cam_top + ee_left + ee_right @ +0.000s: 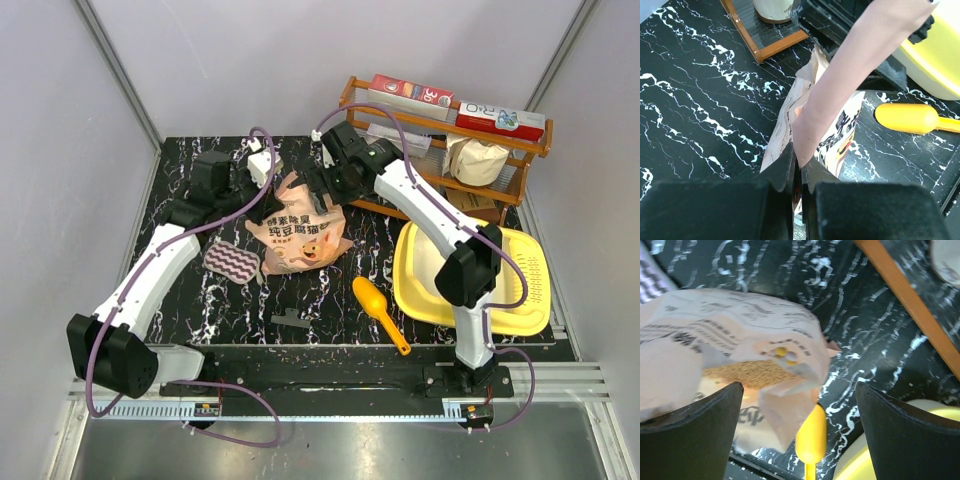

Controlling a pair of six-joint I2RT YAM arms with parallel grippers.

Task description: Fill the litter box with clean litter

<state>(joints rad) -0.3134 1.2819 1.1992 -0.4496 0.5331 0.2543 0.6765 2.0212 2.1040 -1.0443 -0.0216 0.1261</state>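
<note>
The peach-orange bag of clean litter (pixel 300 238) lies mid-table, its top torn open. In the right wrist view beige granules (pixel 747 374) show inside the bag (pixel 715 335). My left gripper (pixel 262 196) is shut on the bag's upper left edge; in the left wrist view its jaws (pixel 799 162) pinch a stretched strip of the bag (pixel 840 135). My right gripper (pixel 318 186) hovers open over the bag's mouth, empty, its jaws (pixel 799 387) wide apart. The yellow litter box (pixel 412 290) sits at the right, partly under my right arm, and shows in both wrist views (pixel 940 60) (pixel 855 466).
A yellow-orange scoop (pixel 380 312) lies between bag and litter box; it also shows in both wrist views (pixel 912 118) (pixel 811 437). A wooden rack (pixel 450 140) with boxes and a white sack (pixel 475 160) stands at the back right. A wavy-patterned pad (pixel 232 263) lies left of the bag.
</note>
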